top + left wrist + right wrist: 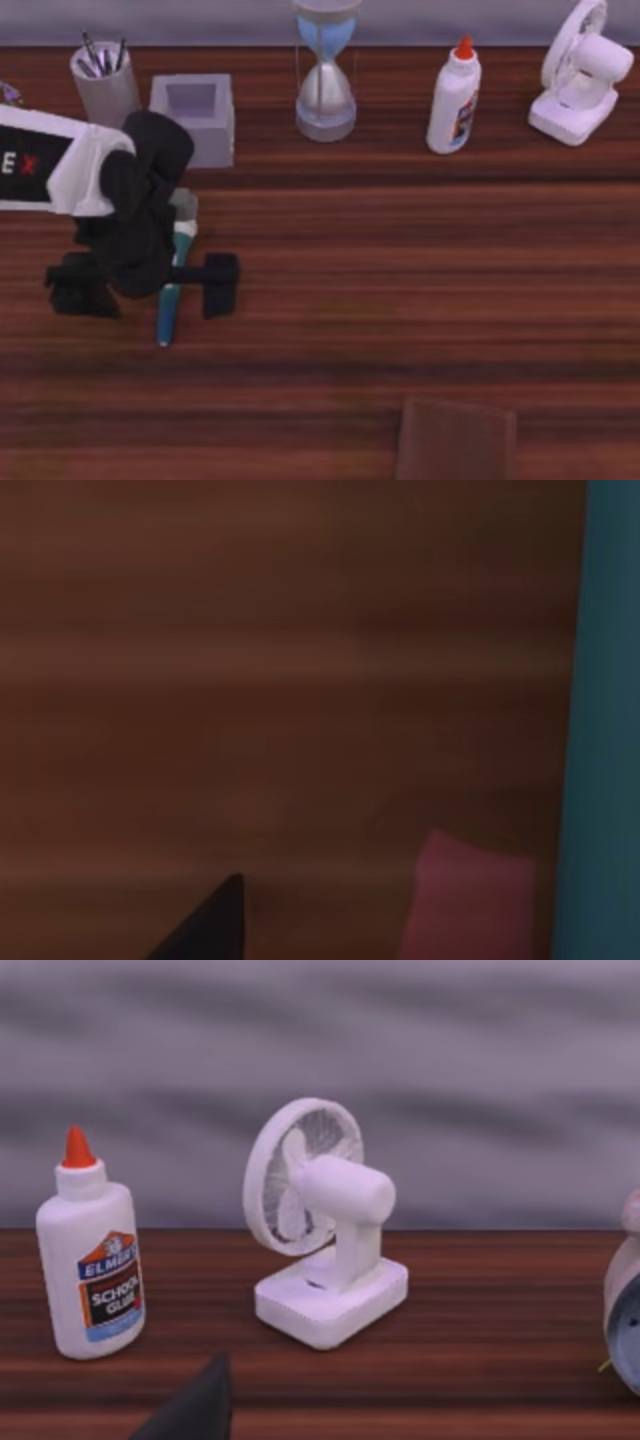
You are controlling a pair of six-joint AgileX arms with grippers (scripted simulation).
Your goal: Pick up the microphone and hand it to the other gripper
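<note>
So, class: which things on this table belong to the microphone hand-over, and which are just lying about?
Belongs to the job:
microphone
left gripper

Just lying about:
hourglass
glue bottle
fan
pen cup
grey box

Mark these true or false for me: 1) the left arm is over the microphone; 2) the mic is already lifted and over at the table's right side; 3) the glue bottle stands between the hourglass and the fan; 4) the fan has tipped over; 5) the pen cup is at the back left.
1) True: the left gripper is down over the microphone, whose teal handle sticks out below it.
2) False: it is at the left side of the table, under the left arm.
3) True: the glue bottle stands between the hourglass and the fan.
4) False: the fan stands upright on its base.
5) True: the pen cup is there, beside a grey box.
</note>
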